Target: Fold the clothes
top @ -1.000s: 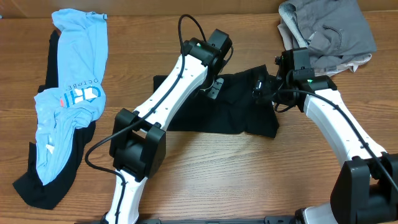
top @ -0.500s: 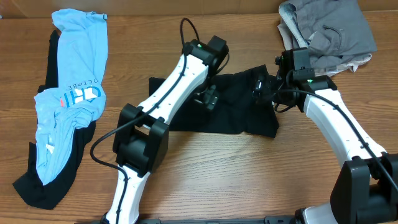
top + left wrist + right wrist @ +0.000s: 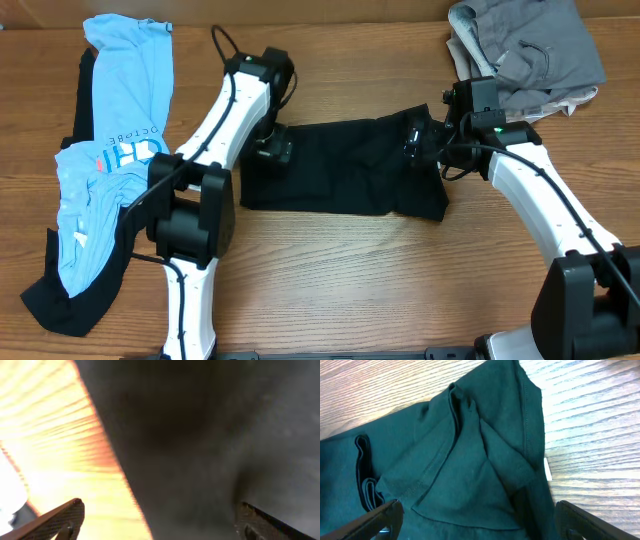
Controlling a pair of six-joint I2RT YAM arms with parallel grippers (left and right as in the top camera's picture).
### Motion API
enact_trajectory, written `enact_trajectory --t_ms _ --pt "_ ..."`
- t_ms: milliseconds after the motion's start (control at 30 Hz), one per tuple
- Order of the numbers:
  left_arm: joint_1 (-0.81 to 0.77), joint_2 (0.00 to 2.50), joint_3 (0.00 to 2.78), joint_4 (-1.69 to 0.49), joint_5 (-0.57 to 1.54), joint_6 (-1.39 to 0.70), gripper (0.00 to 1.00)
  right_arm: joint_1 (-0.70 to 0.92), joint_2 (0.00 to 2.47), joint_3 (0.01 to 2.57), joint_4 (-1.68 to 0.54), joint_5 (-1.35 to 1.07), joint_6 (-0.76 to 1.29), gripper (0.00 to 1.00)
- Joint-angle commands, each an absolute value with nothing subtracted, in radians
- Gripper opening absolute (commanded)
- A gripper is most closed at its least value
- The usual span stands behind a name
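Note:
A black garment (image 3: 340,180) lies spread across the middle of the table. My left gripper (image 3: 270,150) hovers at its left end, open with nothing between the jaws. The blurred left wrist view shows the dark cloth (image 3: 210,435) meeting bright table (image 3: 50,445), and the left gripper (image 3: 157,520) straddles that edge. Over the garment's rumpled right end, my right gripper (image 3: 415,140) stands open. In the right wrist view the folded cloth (image 3: 470,460) lies under the right gripper (image 3: 480,522), whose fingertips (image 3: 385,517) are wide apart and empty.
A light blue shirt (image 3: 115,150) lies on another black garment (image 3: 70,290) along the left side. A grey pile of clothes (image 3: 525,50) sits at the back right, just behind the right arm. Bare wood table (image 3: 400,290) shows at the front.
My left arm swung from the garment's middle to its left end and its jaws opened, letting go of the cloth. The garment's left edge now lies a little further left. The right arm stayed put.

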State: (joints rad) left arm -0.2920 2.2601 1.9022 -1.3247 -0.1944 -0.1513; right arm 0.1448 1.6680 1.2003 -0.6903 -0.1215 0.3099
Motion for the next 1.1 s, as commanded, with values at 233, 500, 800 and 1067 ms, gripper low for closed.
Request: enact_trajectory --t_ms 233,500,800,1067 --pt "-0.291 2.261 1.755 -1.185 -0.150 -0.138 1.00 0.144 1.729 1.196 -0.675 -0.106 0.307 1.00" --pt "-0.241 2.260 1.750 -1.202 -0.188 -0.135 1.00 0.140 1.729 1.196 -0.666 -0.105 0.297 1.00" --pt "-0.201 2.260 2.041 -1.443 -0.191 -0.136 1.00 0.025 1.743 1.196 -0.651 -0.274 0.224 1.00" --pt "-0.213 2.260 2.291 -1.503 -0.128 -0.139 1.00 -0.022 1.864 1.196 -0.630 -0.484 0.149 1.00"
